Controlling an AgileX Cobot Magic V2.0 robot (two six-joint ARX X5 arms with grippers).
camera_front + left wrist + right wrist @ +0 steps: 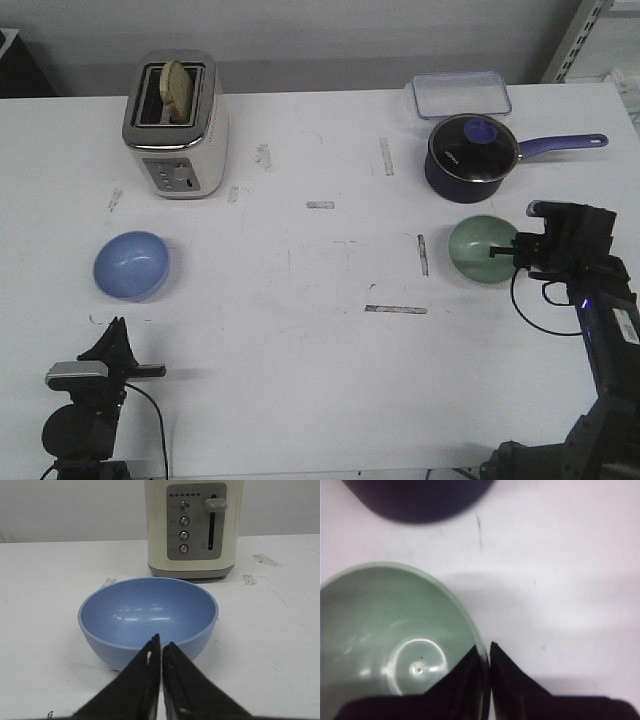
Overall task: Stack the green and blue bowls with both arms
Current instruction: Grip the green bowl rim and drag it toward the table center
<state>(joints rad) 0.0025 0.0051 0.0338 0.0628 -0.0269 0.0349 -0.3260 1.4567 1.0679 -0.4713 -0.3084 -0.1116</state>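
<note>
Smooth green bowl (390, 645) looks light and slippery; your right gripper (485, 652) pinches its thin rim. Your left gripper (161, 647) is pressed together, empty, near the blue bowl (147, 617).

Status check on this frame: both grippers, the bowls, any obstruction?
Right gripper shut on green bowl rim. Left gripper shut, empty, short of blue bowl. Bowls far apart, unstacked. Saucepan just behind the green one.
</note>
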